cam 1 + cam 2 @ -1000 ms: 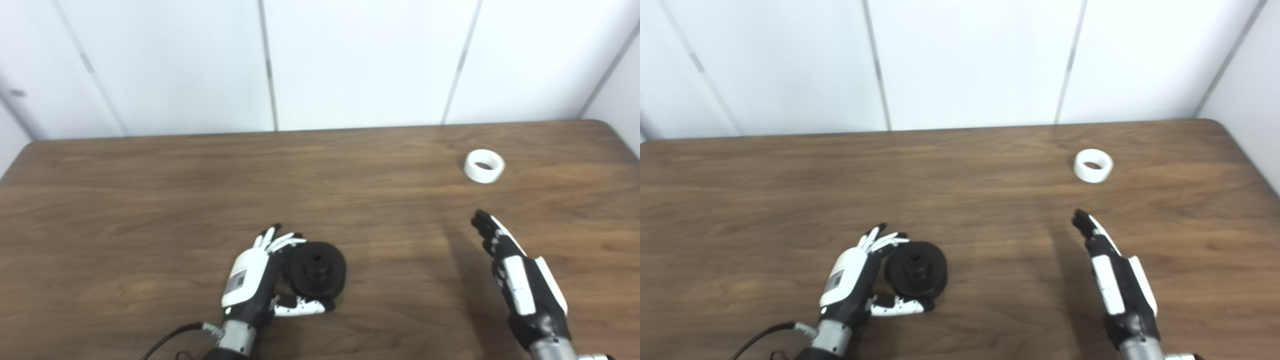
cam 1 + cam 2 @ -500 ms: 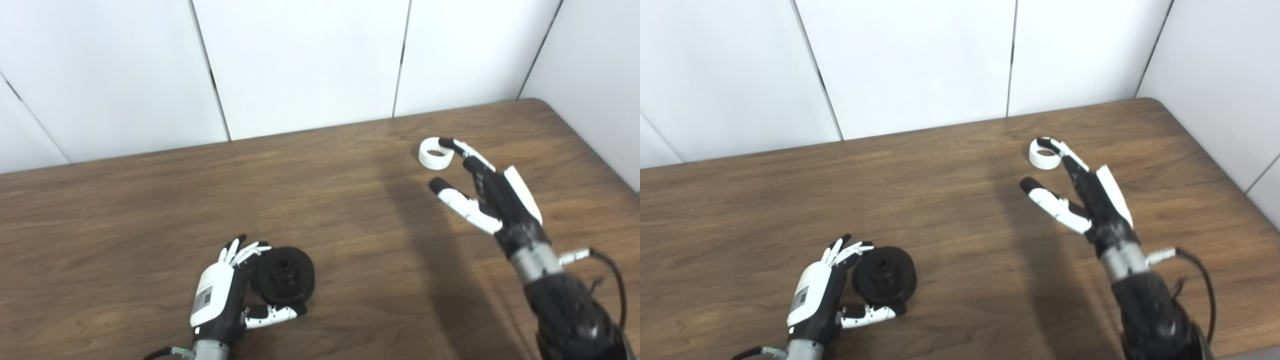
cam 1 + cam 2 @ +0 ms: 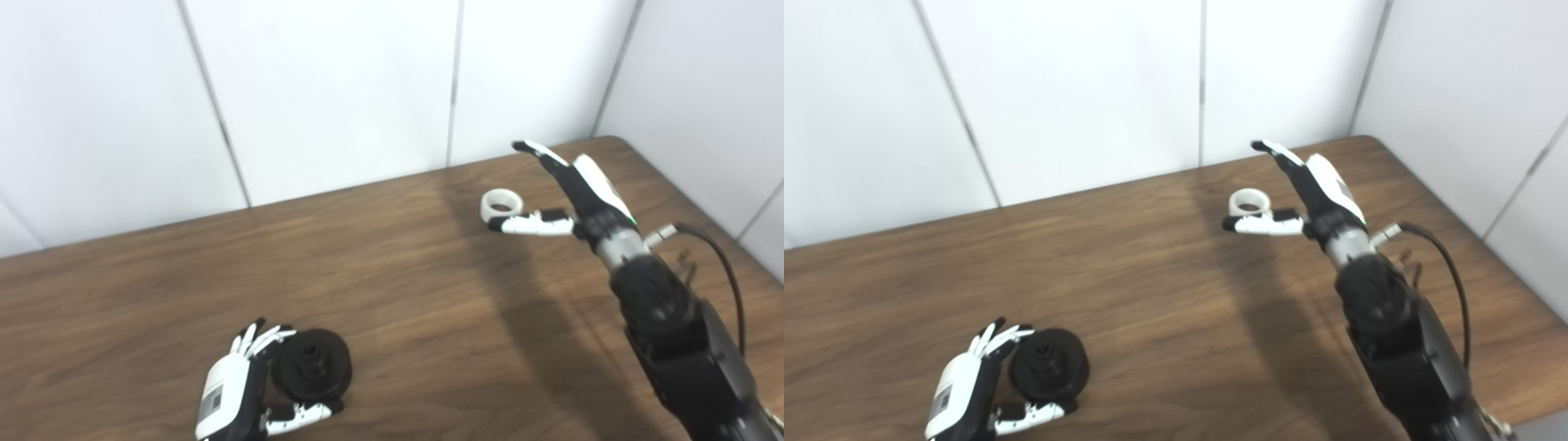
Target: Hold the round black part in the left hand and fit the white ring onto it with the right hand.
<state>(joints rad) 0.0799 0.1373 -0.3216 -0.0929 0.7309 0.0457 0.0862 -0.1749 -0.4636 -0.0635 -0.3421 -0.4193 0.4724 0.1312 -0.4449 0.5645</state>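
The round black part [image 3: 311,366] lies flat on the wooden table [image 3: 392,294] at the near left, its hub facing up. My left hand [image 3: 236,392] cups it from the left: fingers lie against its left rim, the thumb stretches along its near edge, and the hand is open. The white ring [image 3: 501,203] lies flat at the far right. My right hand [image 3: 572,190] is open near it, well above the table. Its thumb hides part of the ring's near edge from view, and its fingers [image 3: 1274,150] stretch forward, not touching.
White wall panels [image 3: 331,92] close off the table's far edge and right side. The table's rounded far right corner [image 3: 618,144] is close behind my right hand. A black cable [image 3: 729,269] loops off the right forearm.
The camera has swung, shifting the whole picture. My right hand has reached forward from the near right toward the ring and is still open, well above the table. The left hand keeps cupping the black part.
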